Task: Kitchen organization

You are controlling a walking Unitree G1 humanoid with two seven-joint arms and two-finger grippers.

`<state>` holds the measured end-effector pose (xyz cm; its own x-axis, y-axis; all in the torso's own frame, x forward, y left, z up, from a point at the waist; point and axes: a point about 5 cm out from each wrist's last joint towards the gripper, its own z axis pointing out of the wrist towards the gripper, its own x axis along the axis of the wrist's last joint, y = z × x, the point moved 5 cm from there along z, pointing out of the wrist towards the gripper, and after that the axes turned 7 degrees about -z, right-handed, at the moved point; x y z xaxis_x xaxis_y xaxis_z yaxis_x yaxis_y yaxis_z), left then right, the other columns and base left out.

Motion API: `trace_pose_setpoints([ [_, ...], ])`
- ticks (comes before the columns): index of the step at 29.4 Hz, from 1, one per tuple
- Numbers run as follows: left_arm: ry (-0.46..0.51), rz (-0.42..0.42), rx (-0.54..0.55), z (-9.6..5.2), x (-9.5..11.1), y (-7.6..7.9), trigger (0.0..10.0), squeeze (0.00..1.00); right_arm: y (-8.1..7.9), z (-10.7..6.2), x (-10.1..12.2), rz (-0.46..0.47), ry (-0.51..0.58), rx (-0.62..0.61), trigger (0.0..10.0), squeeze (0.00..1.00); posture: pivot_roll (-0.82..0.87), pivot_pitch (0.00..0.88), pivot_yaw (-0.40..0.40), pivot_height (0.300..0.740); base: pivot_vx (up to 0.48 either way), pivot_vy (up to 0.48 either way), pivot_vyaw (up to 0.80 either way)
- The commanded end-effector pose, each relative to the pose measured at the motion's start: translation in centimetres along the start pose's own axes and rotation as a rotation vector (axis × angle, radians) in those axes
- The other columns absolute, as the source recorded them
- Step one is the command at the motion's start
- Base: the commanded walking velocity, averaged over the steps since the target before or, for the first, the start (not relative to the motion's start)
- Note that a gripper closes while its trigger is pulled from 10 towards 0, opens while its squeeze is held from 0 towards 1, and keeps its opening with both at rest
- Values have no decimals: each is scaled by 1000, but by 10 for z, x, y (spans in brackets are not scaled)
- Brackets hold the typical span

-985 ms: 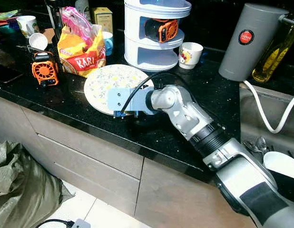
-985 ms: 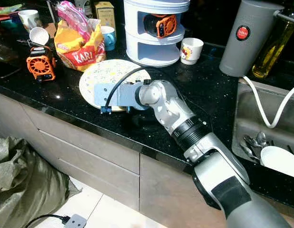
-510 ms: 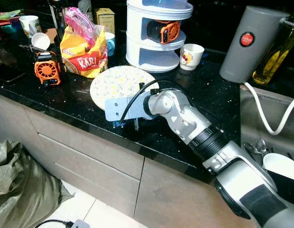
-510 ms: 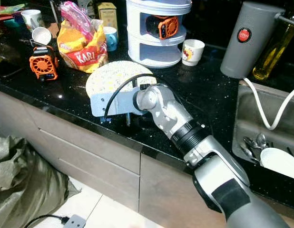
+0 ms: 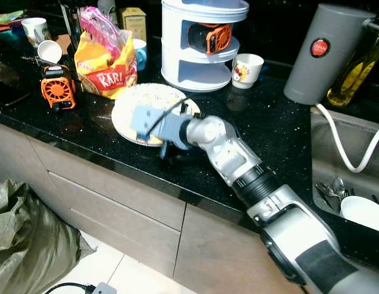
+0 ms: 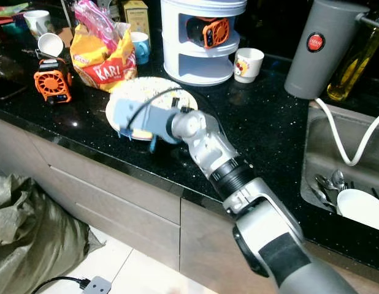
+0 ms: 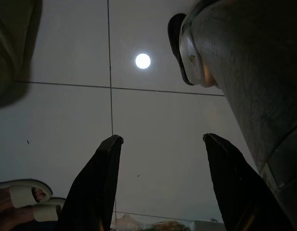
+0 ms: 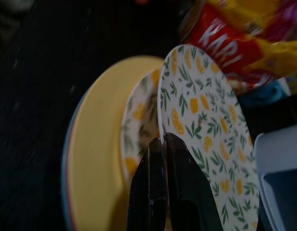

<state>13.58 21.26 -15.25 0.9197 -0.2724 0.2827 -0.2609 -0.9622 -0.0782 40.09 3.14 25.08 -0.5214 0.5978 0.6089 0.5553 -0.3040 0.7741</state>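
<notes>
Black speckled tabletop (image 5: 281, 131) ran above grey drawer fronts, with a sink (image 5: 336, 159) at its right end. White tiered rack (image 5: 202, 43) stood toward the back edge with an orange fan (image 5: 209, 37) on its middle shelf; a grey cylinder appliance (image 5: 321, 52) stood near the back right, by the sink. The right arm reached across the front edge, and the right gripper (image 8: 163, 144) sat at the near rim of the patterned plate (image 8: 206, 134), jaws nearly pressed together, pinching that rim. The patterned plate was tilted up off another patterned plate lying on a yellow plate (image 8: 95, 159), near the front edge left of centre. Snack bag (image 5: 107, 58) was just behind the plates, a second orange fan (image 5: 56, 89) toward the front left, and a cartoon mug (image 5: 246, 69) right of the rack. The left gripper (image 7: 163, 144) hung over floor tiles, jaws spread, holding nothing.
</notes>
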Motion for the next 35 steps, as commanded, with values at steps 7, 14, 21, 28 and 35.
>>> trace_pose_setpoints([
  [7,-23,7,-17,1,-8,7,10000,0,26,-15,19,89,169,-100,0,0,92,48,-41,740,0,0,0],
  [14,-26,9,-17,0,-10,7,10000,0,38,-51,13,79,259,-85,0,0,90,51,-38,740,0,0,0],
  [21,-34,16,-18,0,-13,7,10000,0,26,-85,-8,63,251,17,0,0,77,56,-29,740,0,0,0],
  [28,-37,21,-17,0,-14,3,10000,0,8,-112,-47,37,96,93,0,0,70,61,-21,740,0,0,0],
  [35,-32,32,-19,-1,-10,0,10000,0,-47,-117,-43,75,119,280,2824,0,63,57,-19,740,0,0,0],
])
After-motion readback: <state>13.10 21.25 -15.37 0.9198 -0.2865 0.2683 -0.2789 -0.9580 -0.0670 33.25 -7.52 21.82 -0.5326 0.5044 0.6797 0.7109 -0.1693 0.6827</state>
